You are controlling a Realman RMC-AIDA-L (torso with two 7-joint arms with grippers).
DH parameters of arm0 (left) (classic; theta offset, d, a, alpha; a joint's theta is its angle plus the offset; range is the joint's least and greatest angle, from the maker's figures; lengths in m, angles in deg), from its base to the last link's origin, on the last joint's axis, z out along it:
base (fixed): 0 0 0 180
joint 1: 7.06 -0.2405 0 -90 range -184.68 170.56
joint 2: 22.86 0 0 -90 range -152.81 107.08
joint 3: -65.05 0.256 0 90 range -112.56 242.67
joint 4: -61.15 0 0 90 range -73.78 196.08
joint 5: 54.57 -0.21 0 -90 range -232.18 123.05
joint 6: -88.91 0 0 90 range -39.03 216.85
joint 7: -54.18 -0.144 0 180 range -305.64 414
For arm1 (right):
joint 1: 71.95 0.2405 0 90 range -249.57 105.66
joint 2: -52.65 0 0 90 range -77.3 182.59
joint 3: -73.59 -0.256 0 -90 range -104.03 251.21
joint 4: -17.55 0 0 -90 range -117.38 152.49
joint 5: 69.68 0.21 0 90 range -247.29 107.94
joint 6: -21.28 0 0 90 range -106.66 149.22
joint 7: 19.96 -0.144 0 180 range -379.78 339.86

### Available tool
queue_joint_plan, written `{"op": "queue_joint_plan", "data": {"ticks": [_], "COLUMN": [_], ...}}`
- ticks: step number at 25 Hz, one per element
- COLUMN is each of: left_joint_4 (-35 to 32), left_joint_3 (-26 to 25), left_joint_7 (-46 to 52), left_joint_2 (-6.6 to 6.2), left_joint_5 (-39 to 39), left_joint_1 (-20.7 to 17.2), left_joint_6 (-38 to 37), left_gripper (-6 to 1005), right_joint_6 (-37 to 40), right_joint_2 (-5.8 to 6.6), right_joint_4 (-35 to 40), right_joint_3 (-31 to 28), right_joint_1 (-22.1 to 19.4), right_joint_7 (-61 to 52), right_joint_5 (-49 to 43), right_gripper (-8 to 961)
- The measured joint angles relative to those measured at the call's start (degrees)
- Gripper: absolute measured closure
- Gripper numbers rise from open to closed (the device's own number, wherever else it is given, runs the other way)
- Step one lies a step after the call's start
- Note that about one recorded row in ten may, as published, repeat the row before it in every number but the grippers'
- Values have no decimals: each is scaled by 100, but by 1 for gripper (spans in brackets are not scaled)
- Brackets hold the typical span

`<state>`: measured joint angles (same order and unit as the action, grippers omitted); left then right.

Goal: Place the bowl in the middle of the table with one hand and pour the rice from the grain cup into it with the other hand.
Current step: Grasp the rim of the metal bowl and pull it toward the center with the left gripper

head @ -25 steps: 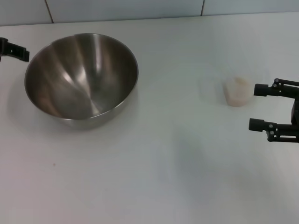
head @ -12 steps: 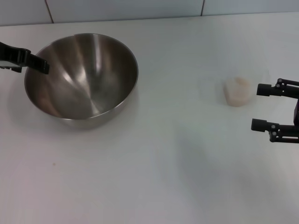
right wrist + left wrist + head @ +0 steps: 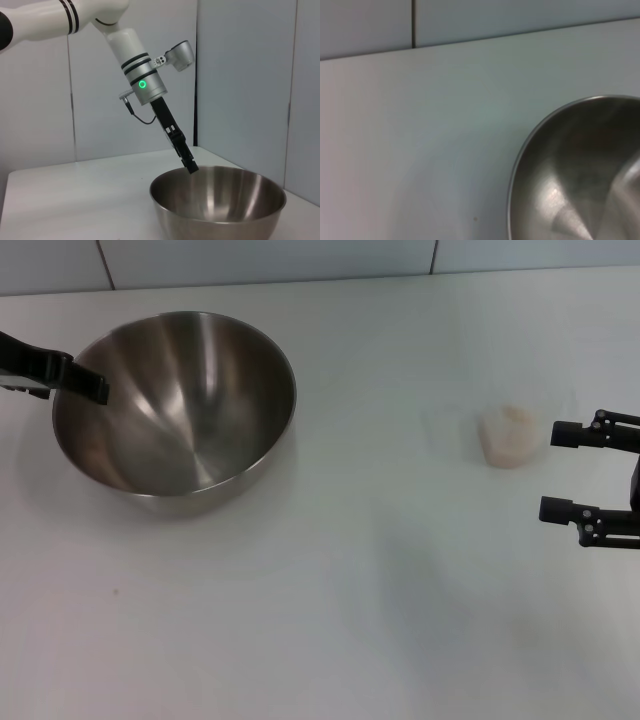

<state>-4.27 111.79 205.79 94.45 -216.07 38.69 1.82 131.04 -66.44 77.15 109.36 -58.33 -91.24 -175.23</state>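
L gripper [image 3: 98, 388] at bowl [image 3: 175, 405] rim, finger state unclear; R gripper [image 3: 556, 472] fingers spread beside grain cup [image 3: 507, 437] on desk [image 3: 350, 590].

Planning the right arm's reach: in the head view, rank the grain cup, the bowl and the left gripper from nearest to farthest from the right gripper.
Measured from the right gripper, at the table's right edge:
1. The grain cup, holding the rice, just to its left.
2. The bowl, far across on the left side.
3. The left gripper, at the bowl's far left rim.
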Motion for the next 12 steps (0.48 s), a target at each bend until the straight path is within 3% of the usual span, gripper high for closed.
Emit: {"op": "queue_joint_plan", "data": {"ticks": [12], "left_joint_4": [670], "left_joint_3": [63], "left_joint_7": [-138], "left_joint_2": [17], "left_joint_5": [-4], "left_joint_1": [39], "left_joint_6": [413], "left_gripper": [379], "right_joint_6": [-39], "right_joint_2": [0], "right_joint_4": [-6], "right_joint_3": [0], "right_joint_1": [45], "right_joint_7": [0], "right_joint_5": [0], "right_gripper": [190]}}
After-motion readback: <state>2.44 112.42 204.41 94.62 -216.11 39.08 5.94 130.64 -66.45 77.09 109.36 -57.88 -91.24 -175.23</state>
